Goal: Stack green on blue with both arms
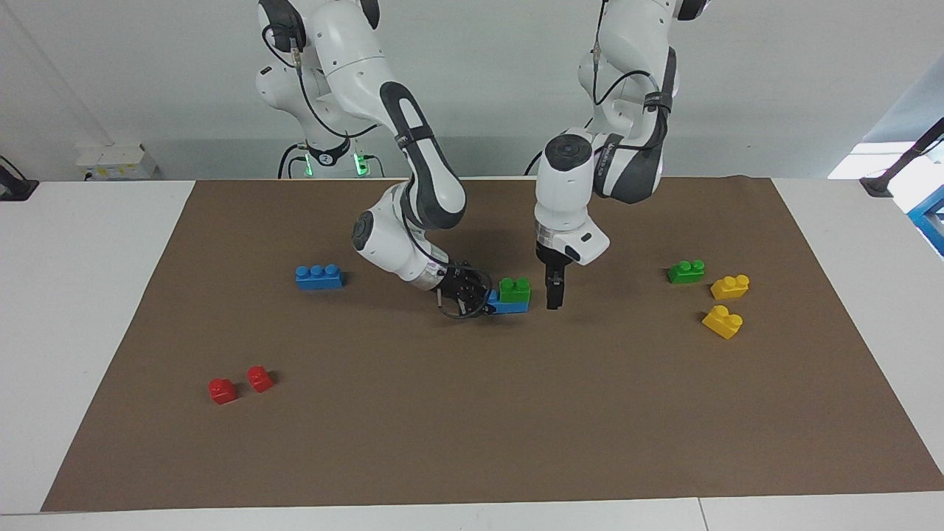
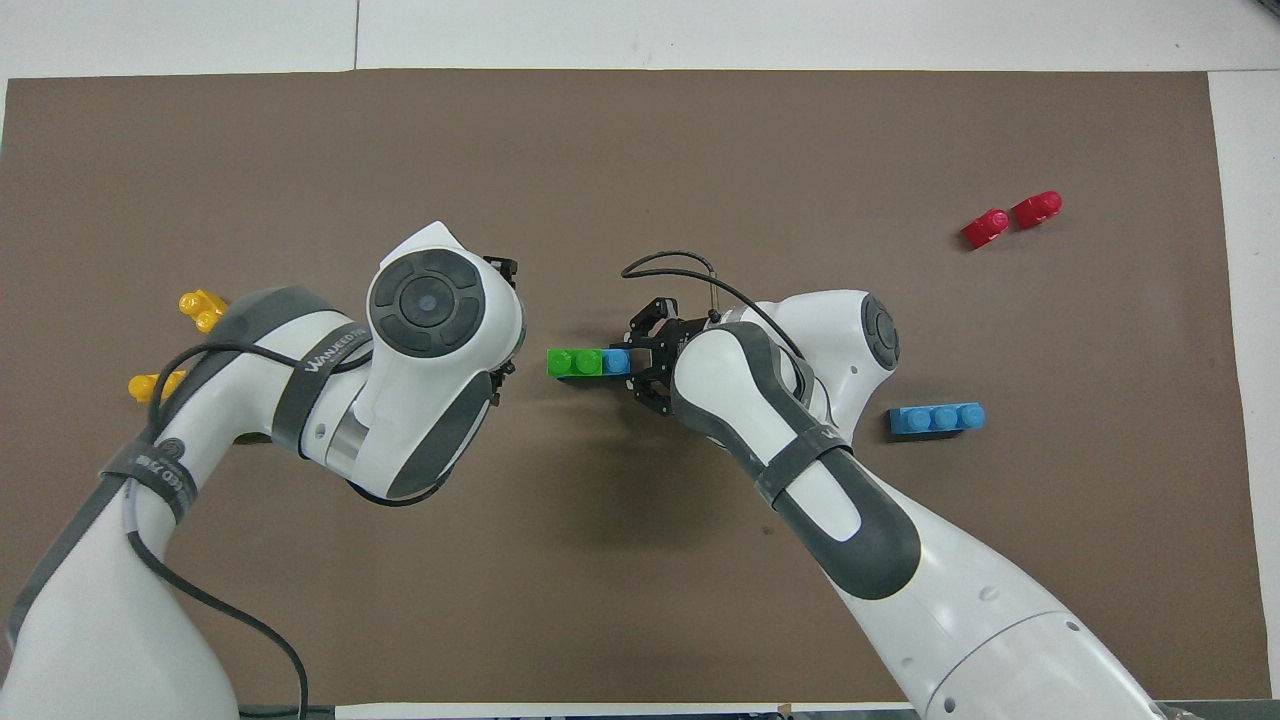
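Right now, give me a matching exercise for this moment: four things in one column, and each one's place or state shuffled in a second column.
Things:
1. green brick
2. left gripper
3. right gripper
4. spare blue brick

States:
A. alone on the mat, toward the right arm's end
B. stacked on the blue brick
C. at the blue brick's end
D. beside the stack, holding nothing

Pairs: 1-B, 2-D, 3-C, 4-A

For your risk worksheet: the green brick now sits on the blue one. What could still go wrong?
1. The right gripper holds the blue brick; pulling away carelessly could drag or tip the stack.
2. The green brick may not be fully seated.
3. The left gripper hangs just beside the stack and could nudge it.
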Robot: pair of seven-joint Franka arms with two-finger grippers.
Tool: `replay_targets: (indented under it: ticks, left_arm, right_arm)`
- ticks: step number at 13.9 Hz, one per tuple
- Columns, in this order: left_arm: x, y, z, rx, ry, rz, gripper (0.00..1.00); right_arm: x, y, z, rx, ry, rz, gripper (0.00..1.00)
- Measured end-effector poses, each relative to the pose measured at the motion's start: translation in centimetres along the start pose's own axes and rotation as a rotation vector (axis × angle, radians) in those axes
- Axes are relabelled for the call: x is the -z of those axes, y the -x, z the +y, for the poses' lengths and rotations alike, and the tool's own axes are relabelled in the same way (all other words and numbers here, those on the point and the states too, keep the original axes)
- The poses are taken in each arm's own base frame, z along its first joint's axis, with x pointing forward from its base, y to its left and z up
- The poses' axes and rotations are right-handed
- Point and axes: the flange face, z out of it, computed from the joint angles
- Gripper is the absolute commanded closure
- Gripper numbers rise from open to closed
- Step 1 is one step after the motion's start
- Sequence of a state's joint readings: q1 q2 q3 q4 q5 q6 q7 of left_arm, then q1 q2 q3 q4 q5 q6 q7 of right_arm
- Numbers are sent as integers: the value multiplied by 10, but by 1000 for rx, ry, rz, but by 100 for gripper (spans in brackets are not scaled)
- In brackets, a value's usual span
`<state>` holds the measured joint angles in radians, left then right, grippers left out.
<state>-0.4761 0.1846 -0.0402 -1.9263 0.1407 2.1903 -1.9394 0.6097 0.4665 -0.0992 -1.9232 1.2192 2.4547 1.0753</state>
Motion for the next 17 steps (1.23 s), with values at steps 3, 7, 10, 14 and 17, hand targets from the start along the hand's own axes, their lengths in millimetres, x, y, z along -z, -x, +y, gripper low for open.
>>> replay_targets:
  ticks: [3, 7, 10, 14, 17]
  left_arm:
    - [33, -43, 5, -64, 26, 6, 0]
    - [50, -95, 8, -191, 24, 21, 0]
    - [64, -145, 6, -308, 3, 10, 0]
    - [101, -227, -15, -548, -14, -32, 0]
    - [124, -274, -36, -781, -30, -49, 0]
  right_arm:
    - [8, -2, -7, -7, -39, 14, 6]
    - [65, 14, -31, 5, -134, -14, 3]
    - [126, 14, -49, 155, -134, 79, 2]
    - [206, -20, -65, 470, 27, 222, 2]
    - [276, -61, -73, 664, 135, 252, 0]
